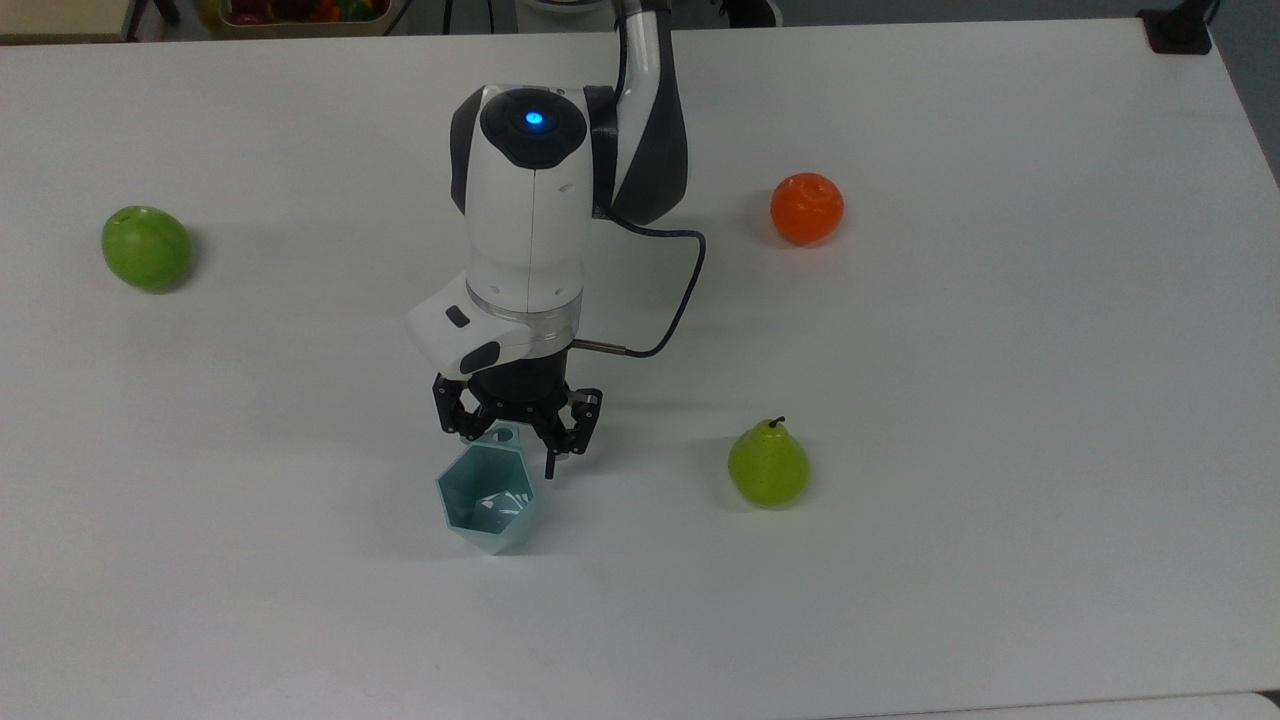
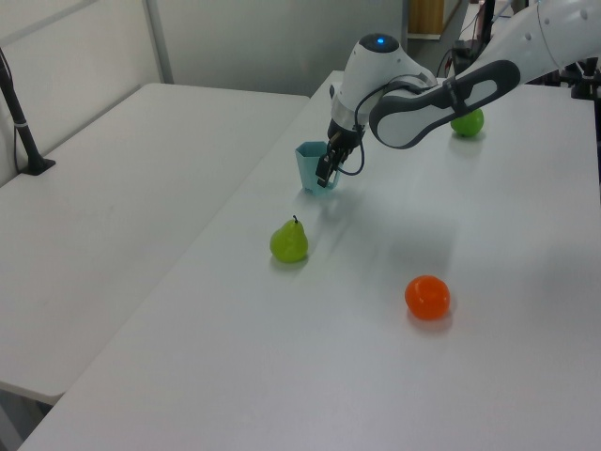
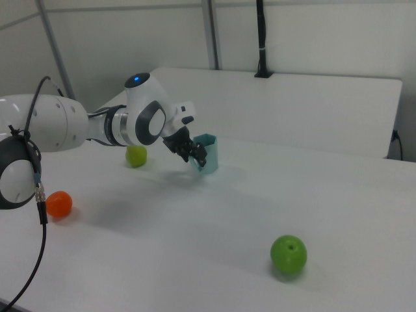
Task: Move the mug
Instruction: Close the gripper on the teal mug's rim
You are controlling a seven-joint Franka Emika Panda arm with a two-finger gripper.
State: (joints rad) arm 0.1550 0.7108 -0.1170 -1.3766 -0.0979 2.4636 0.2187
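mug: pale teal faceted cup (image 1: 487,505) upright on the white table (image 1: 1000,500), mid-front in the top view, pear (image 1: 768,466) off to the top view's right
gripper: (image 1: 512,447) fingers spread apart, straddling the mug's tab handle (image 1: 506,435) at the rim – nothing clamped, contact with the tab can't be confirmed
step (judged): lining up to pinch the handle or the rim wall beside it
risk 1: tab is small – if the fingers close off-centre the light cup likely twists or skids away, not gripped
risk 2: one finger (image 1: 552,462) sits outside the wall near the top view's right of the cup; lowering further could knock the rim and tip the cup
risk 3: thin plastic, tapered base – a grip only on the tab may let the cup swing when lifted
other fruit: green apple (image 1: 146,248) and orange (image 1: 806,208) well apart from the mug, no collision worry
top view extra: shows open hexagonal mouth, holed tab, finger spread
left view extra: mug (image 2: 313,166) seen side-on, gripper (image 2: 326,172) low against its near wall – height cue the top view lacks
right view extra: gripper (image 3: 191,151) on the cup's (image 3: 206,153) side toward the arm, apple (image 3: 288,253) in front
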